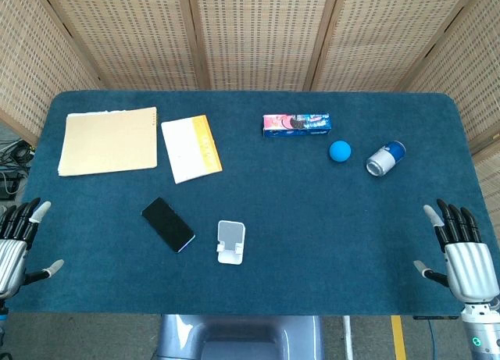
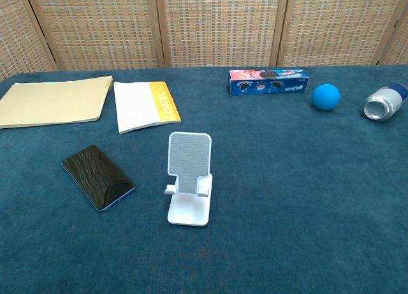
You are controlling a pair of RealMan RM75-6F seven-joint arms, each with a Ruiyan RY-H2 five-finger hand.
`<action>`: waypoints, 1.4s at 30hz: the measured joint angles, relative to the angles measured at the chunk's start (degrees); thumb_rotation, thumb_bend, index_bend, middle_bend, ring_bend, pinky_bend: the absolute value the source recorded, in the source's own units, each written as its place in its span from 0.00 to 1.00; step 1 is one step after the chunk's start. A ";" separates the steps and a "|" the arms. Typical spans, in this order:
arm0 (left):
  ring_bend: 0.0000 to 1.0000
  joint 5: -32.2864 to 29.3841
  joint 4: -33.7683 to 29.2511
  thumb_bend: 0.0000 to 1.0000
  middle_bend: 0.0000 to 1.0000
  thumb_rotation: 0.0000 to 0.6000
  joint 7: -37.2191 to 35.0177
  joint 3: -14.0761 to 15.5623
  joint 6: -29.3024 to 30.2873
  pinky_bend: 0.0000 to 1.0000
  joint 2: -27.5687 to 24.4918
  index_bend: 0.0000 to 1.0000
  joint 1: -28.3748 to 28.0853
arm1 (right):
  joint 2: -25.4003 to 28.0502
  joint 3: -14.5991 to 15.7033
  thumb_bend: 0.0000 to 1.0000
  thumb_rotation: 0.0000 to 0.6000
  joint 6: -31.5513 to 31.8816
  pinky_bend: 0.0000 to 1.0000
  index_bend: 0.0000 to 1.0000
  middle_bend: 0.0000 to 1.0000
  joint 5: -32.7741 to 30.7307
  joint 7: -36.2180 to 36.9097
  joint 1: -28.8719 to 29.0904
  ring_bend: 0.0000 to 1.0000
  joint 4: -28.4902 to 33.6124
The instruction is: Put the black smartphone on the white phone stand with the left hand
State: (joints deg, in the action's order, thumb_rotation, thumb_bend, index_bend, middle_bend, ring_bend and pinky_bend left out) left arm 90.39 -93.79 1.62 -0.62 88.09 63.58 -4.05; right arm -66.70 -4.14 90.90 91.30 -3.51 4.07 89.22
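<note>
The black smartphone (image 1: pixel 167 223) (image 2: pixel 97 176) lies flat and face up on the blue table, left of centre near the front. Just to its right stands the white phone stand (image 1: pixel 231 241) (image 2: pixel 189 178), upright with nothing on it. My left hand (image 1: pixel 17 244) hovers at the table's front left edge, fingers spread and holding nothing, well left of the phone. At the front right edge my right hand (image 1: pixel 461 254) is likewise spread with nothing in it. Neither hand shows in the chest view.
A tan folder (image 1: pixel 108 140) and a white-and-yellow notebook (image 1: pixel 191 147) lie at the back left. A cookie box (image 1: pixel 296 124), a blue ball (image 1: pixel 340 151) and a tipped can (image 1: pixel 386 158) sit at the back right. Wicker screens stand behind the table.
</note>
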 measured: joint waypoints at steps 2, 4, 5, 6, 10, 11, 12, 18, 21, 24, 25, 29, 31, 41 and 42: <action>0.00 0.00 0.03 0.00 0.00 1.00 -0.12 -0.01 0.00 0.00 0.00 0.00 0.00 | -0.05 0.03 0.00 1.00 -0.12 0.00 0.00 0.00 0.02 -0.01 0.05 0.00 -0.04; 0.00 0.19 0.28 0.00 0.00 1.00 -0.21 -0.08 -0.10 0.00 0.09 0.00 -0.20 | -0.08 0.04 0.00 1.00 -0.20 0.00 0.00 0.00 0.02 0.06 0.09 0.00 0.00; 0.00 0.25 0.43 0.00 0.00 1.00 -0.21 -0.13 -0.28 0.00 0.16 0.00 -0.39 | -0.10 0.02 0.00 1.00 -0.24 0.00 0.00 0.00 0.02 0.04 0.13 0.00 -0.01; 0.00 0.31 0.59 0.00 0.00 1.00 -0.21 -0.20 -0.73 0.00 0.24 0.00 -0.72 | -0.12 0.00 0.00 1.00 -0.30 0.00 0.00 0.00 0.02 0.00 0.17 0.00 -0.02; 0.00 0.35 0.97 0.00 0.00 1.00 -0.19 -0.54 -3.82 0.00 0.42 0.00 -2.69 | -0.18 -0.27 0.00 1.00 -0.50 0.00 0.00 0.00 -0.38 -0.17 0.33 0.00 -0.03; 0.00 0.42 1.10 0.00 0.00 1.00 0.01 -0.64 -4.92 0.00 0.43 0.00 -3.41 | -0.21 -0.36 0.00 1.00 -0.61 0.00 0.00 0.00 -0.57 -0.21 0.38 0.00 -0.05; 0.00 0.68 1.41 0.00 0.00 1.00 0.54 -0.83 -6.67 0.00 0.46 0.00 -4.69 | -0.24 -0.43 0.00 1.00 -0.80 0.00 0.00 0.00 -0.81 -0.25 0.45 0.00 -0.09; 0.00 6.65 5.36 0.00 0.00 1.00 2.79 -1.90 -17.76 0.04 0.99 0.00 -16.47 | -0.35 -1.37 0.00 1.00 -3.67 0.00 0.00 0.00 -3.68 -0.05 1.47 0.00 -0.33; 0.06 10.23 7.95 0.00 0.00 1.00 1.18 -2.09 -23.31 0.12 1.68 0.01 -23.00 | -0.60 -2.20 0.00 1.00 -4.38 0.00 0.00 0.00 -4.84 0.14 2.08 0.00 -0.63; 0.12 13.08 11.02 0.00 0.04 1.00 -2.14 -2.04 -28.70 0.19 2.68 0.11 -29.32 | -0.93 -2.76 0.00 1.00 -5.05 0.00 0.00 0.00 -6.04 -0.12 2.48 0.00 -1.08; 0.14 13.76 11.93 0.00 0.06 1.00 -3.01 -1.96 -30.22 0.21 3.04 0.13 -30.97 | -1.03 -2.92 0.00 1.00 -5.31 0.00 0.00 0.00 -6.57 -0.22 2.56 0.00 -1.30; 0.19 15.04 14.98 0.00 0.08 1.00 -6.60 -1.26 -36.09 0.27 4.88 0.14 -36.35 | -1.30 -3.44 0.00 1.00 -6.27 0.00 0.00 0.00 -8.52 -0.26 2.73 0.00 -2.28; 0.20 15.36 16.65 0.00 0.09 1.00 -8.35 -0.41 -38.21 0.28 6.22 0.15 -38.38 | -1.39 -3.78 0.00 1.00 -6.76 0.00 0.00 0.00 -9.70 -0.10 2.77 0.00 -2.89; 0.24 18.04 25.84 0.00 0.16 1.00 -13.86 5.29 -38.74 0.28 11.71 0.22 -41.39 | -1.39 -4.58 0.00 1.00 -8.00 0.00 0.00 0.00 -12.80 1.26 2.48 0.00 -4.77; 0.25 18.30 27.19 0.00 0.16 1.00 -14.34 5.74 -38.33 0.28 12.57 0.22 -41.63 | -1.39 -4.62 0.00 1.00 -8.07 0.00 0.00 0.00 -12.89 1.28 2.48 0.00 -4.85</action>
State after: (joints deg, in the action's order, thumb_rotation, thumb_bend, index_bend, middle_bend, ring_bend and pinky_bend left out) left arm 108.69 -66.60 -12.72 5.12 49.76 76.15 -45.68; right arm -68.09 -8.75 82.83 78.42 -2.23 6.55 84.38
